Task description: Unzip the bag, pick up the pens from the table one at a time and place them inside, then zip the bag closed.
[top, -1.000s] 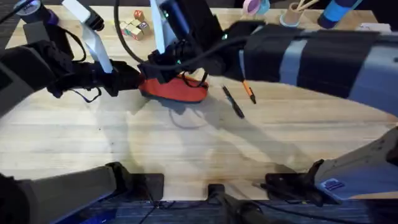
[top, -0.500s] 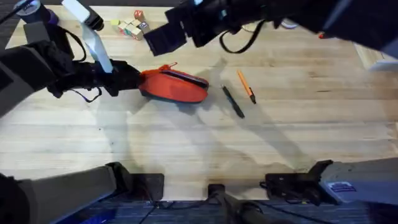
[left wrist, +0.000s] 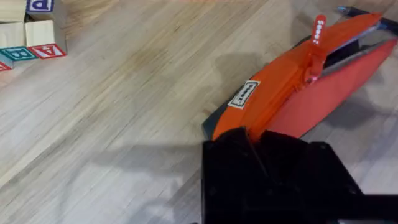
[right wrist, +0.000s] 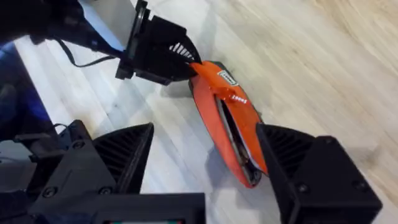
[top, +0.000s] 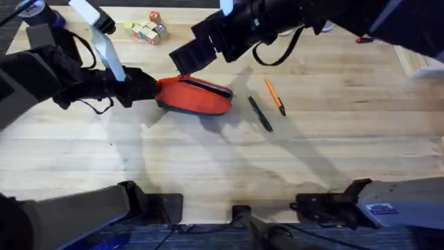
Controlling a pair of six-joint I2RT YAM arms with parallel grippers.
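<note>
The orange bag (top: 195,96) lies on the table (top: 208,160) left of centre, its zipper gaping open along the top in the right wrist view. My left gripper (top: 149,87) is shut on the bag's left end, seen close in the left wrist view (left wrist: 252,140), where the bag (left wrist: 292,93) and its pull tab (left wrist: 318,28) stretch away from the black fingers. Above the bag hovers my right gripper (top: 186,59), open, and its wrist view has the bag (right wrist: 227,121) lying below, between the spread fingers (right wrist: 124,152). The orange pen (top: 275,96) and the black pen (top: 261,113) lie right of the bag.
Wooden alphabet blocks (top: 146,29) sit at the back left, and in the upper left corner of the left wrist view (left wrist: 28,37). A small red object (top: 357,39) peeks out behind the right arm. Bare tabletop stretches across the front half.
The right gripper left the bag's top, where it was a second ago, and lifted up and back. It now hovers open above the bag. Left gripper and pens stayed put.
</note>
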